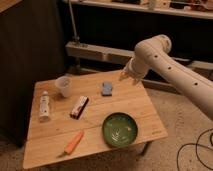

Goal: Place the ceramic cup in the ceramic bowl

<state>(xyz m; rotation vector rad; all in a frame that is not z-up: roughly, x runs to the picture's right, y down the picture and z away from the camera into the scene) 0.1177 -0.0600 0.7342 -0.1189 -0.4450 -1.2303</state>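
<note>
The ceramic cup [64, 86], small, white and handleless, stands upright near the table's far left corner. The ceramic bowl [106, 126], wide, dark green with pale marks inside, sits near the front right of the table with nothing in it. My gripper [125, 75] hangs at the end of the white arm above the table's far right edge. It is well to the right of the cup, behind the bowl, and holds nothing that I can see.
On the wooden table [50, 150] lie a white labelled bottle [44, 106] at the left, a dark wrapped bar [79, 106] in the middle, a blue item [107, 88] near the gripper and an orange carrot-like piece [74, 142] at the front. Shelving stands behind.
</note>
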